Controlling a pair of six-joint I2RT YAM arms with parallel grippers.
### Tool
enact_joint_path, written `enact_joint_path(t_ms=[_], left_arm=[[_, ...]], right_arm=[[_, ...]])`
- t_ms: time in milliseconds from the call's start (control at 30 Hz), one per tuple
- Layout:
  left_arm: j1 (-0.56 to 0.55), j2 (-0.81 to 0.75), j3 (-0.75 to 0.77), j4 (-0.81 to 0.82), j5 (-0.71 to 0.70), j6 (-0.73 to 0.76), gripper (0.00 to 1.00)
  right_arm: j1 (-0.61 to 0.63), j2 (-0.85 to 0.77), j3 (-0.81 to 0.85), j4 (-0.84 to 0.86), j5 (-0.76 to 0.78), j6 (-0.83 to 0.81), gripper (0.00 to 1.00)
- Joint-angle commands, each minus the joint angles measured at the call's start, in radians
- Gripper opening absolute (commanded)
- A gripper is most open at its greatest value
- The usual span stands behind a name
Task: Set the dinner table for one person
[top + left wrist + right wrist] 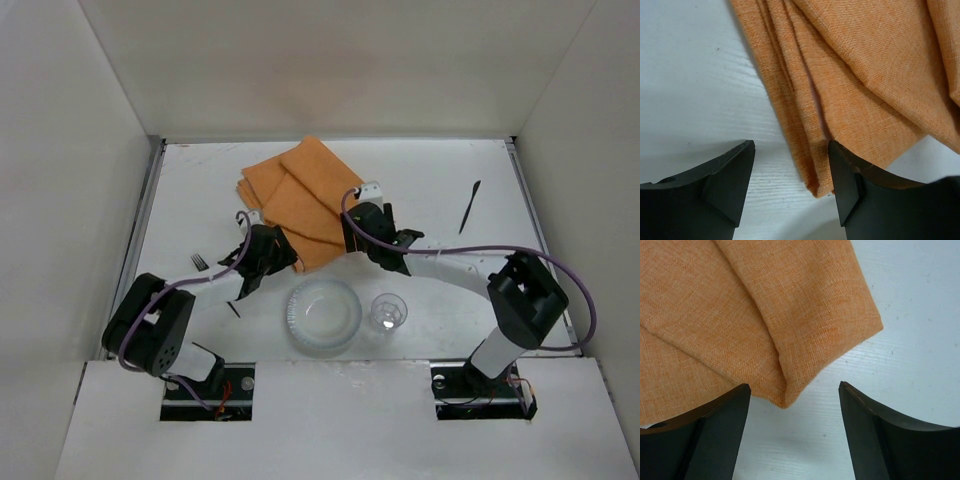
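View from above: found white worktop point(440, 190) spanning the frame, folded orange cloth point(300, 190) toward its far edge, clear dish point(323, 315) and glass point(388, 312) by its near edge. Left wrist: saw left end effector point(792, 150) open astride a cloth corner. Right wrist: saw right end effector point(794, 385) open likewise, gripping nothing.

The bench point(690, 75) is matt white with a fine, faint grain like painted or laminated board, flecked with a few dark specks. The orange cloth point(865, 75) is a coarse, matt weave with its threads plain to see, soft at the folds. The left fingers point(730, 185) and right fingers point(715, 435) look like hard black plastic, smooth with a dull sheen. The plate point(292, 318) looks translucent and glossy; the cup point(388, 312) is clear, glass or plastic I cannot tell
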Motion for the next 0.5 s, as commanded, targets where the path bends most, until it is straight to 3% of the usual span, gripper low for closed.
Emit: enact_joint_path(t_ms=[0, 233, 467], left_arm=[[-0.020, 0.046, 0.026, -0.034, 0.039, -0.004, 0.59], [-0.046, 0.069, 0.043, 0.015, 0.053, -0.030, 0.57], [-0.030, 0.116, 0.034, 0.067, 0.050, -0.061, 0.44]], right_arm=[[0.018, 0.037, 0.087, -0.037, 0.030, -0.090, 0.78], [0.035, 0.080, 0.136, -0.103, -0.025, -0.167, 0.80], [0.032, 0.160, 0.192, -0.150, -0.018, -0.204, 0.80]])
